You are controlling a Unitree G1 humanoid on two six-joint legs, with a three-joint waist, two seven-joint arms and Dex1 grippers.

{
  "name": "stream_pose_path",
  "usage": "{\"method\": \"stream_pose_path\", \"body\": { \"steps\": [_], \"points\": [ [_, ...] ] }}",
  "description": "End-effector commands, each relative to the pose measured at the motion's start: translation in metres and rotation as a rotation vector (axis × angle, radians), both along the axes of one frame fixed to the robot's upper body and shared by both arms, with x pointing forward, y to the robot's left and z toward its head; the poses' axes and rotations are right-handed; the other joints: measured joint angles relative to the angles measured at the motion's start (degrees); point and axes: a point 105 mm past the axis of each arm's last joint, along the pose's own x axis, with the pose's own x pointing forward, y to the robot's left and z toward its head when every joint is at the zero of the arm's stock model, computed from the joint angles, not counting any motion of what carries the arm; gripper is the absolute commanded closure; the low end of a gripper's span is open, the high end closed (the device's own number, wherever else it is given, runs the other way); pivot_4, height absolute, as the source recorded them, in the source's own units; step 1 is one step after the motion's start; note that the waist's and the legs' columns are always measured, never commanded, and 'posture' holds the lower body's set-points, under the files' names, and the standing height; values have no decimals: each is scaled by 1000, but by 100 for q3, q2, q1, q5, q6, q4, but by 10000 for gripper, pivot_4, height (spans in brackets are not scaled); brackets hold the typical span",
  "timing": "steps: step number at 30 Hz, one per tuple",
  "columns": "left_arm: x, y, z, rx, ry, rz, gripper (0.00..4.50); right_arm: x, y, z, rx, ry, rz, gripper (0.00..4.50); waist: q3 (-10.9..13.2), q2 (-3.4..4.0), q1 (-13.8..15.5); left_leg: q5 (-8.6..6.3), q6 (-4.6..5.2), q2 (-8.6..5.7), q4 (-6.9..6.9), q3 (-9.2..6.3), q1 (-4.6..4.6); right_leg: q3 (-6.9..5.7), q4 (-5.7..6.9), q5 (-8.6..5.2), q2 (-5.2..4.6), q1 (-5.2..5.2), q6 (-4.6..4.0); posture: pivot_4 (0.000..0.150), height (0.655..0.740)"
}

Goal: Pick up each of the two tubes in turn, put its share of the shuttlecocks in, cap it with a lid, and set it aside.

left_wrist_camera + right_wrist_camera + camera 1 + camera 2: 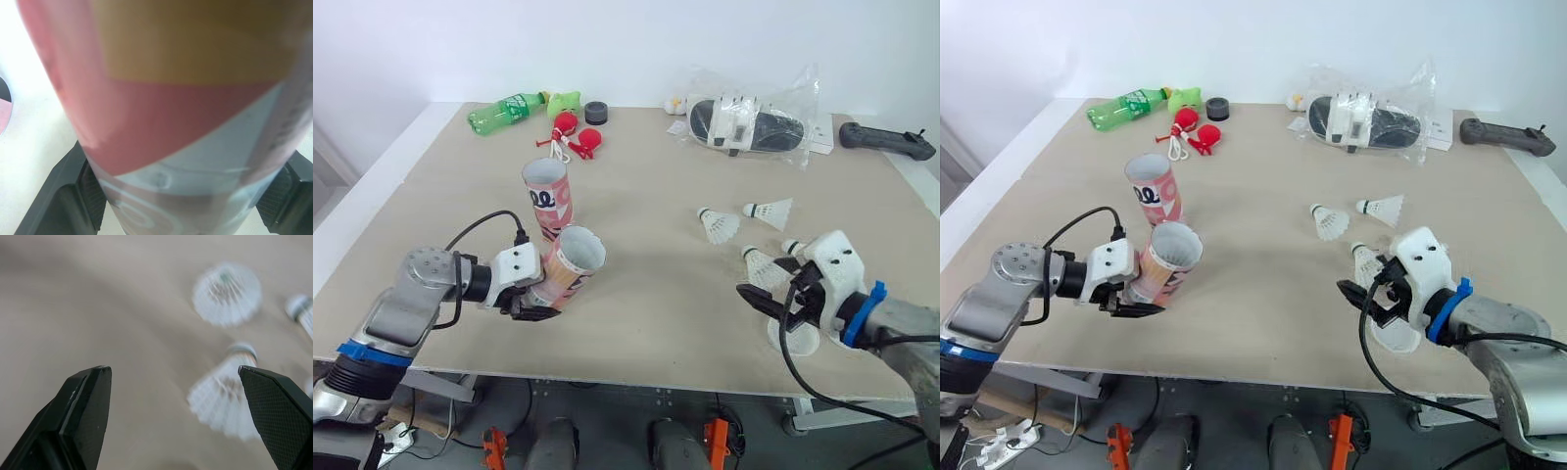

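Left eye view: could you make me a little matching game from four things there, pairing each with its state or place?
Things:
1. near pink-and-blue cardboard tube
2. pink cardboard tube behind it
3. green plastic bottle
4. right gripper

States:
a. lying on its side at the beige table's far edge
b. jaws open, holding nothing
c. standing upright, open end up
d. tilted, clamped by the jaws of the left gripper

Pairs: 1-d, 2-c, 3-a, 4-b

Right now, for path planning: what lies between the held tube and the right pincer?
Only bare table, from held tube to right pincer, in the left eye view.
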Motion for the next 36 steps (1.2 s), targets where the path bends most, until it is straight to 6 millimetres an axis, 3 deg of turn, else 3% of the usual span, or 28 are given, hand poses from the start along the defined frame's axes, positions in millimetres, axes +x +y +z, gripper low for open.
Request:
{"method": "stream_pose_path", "body": {
  "steps": [1,8,18,28,31,36],
  "points": [
    [-7,-13,-20,11,71,-52,12488,0,-2,7,-37,-80,-69,435,0,0,1,1,0,-1,0,0,0,0,0,0,-1,1,1,1500,7400],
    [-7,-13,-23,12,75,-61,12488,1,4,-12,-17,-62,-140,435,-1,1,2,12,-15,0,0,0,-2,0,0,-2,-2,7,2,1500,7400],
    [-7,-14,-22,9,68,-60,12488,24,8,-30,20,-61,-236,435,-3,1,2,24,-10,1,0,3,-5,0,0,-2,-1,16,3,1500,7400],
    [-7,-13,-21,5,64,-48,12488,47,2,-30,64,-116,-360,435,-5,4,1,24,-9,1,-1,4,-5,0,1,-6,0,19,6,1500,7400],
    [-6,-13,-21,5,63,-46,12488,49,2,-30,61,-127,-376,11932,-6,4,2,25,-8,1,-1,4,-6,0,1,-6,-1,20,7,1500,7400],
    [-6,-12,-21,5,61,-44,12488,52,-1,-30,53,-134,-392,39841,-6,5,2,25,-8,1,-2,4,-6,0,0,-7,-1,21,8,1500,7400]
  ]
}}
